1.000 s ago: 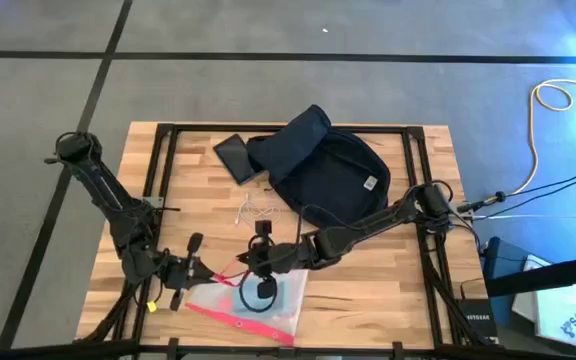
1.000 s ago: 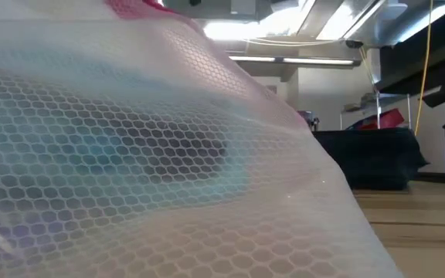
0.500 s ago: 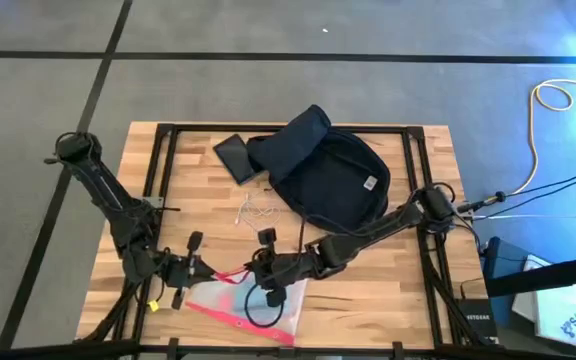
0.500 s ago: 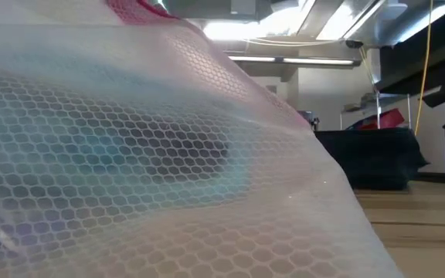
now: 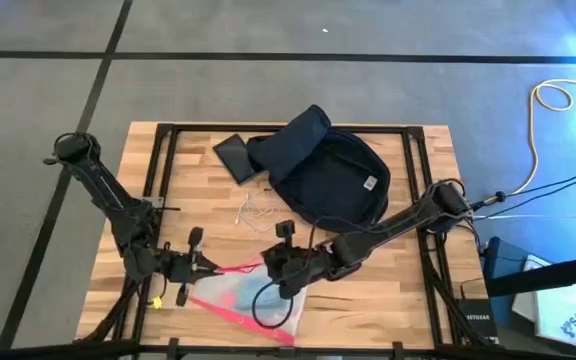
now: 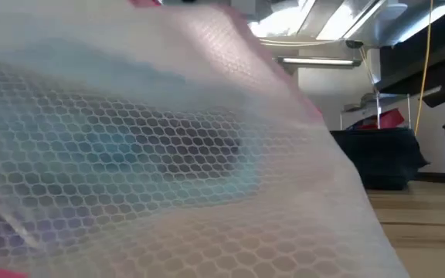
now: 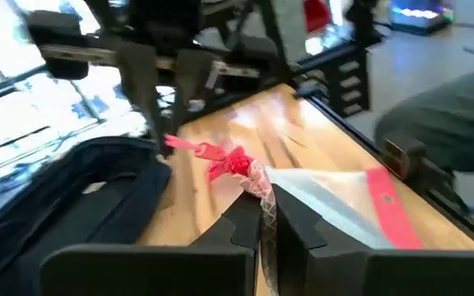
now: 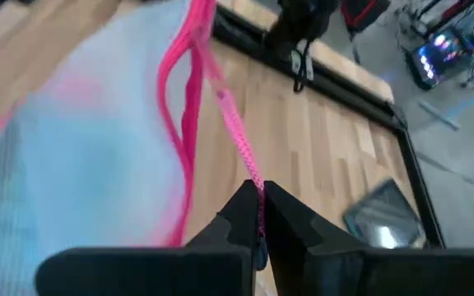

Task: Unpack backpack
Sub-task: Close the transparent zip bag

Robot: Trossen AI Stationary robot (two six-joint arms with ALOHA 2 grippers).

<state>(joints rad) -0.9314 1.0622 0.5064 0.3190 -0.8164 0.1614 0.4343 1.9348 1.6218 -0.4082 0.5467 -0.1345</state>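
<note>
Dark navy fabric backpack (image 5: 323, 170): upper centre of wooden table (image 5: 408, 290) | left gripper (image 5: 211, 266): clamped on clear red-edged mesh zip pouch (image 5: 243, 300) corner, lower left | right gripper (image 5: 271, 266): pinching pouch's pink zipper edge, lower centre

A clear mesh pouch (image 6: 145, 162) fills most of the view; right of it, the dark backpack (image 6: 377, 158) sits on the desk (image 6: 423, 224).

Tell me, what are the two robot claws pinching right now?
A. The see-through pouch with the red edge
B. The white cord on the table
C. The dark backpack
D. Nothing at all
A: the left gripper clamps a bunched corner of the pouch, and the right gripper pinches its red zip edge; the backpack lies apart.
</note>
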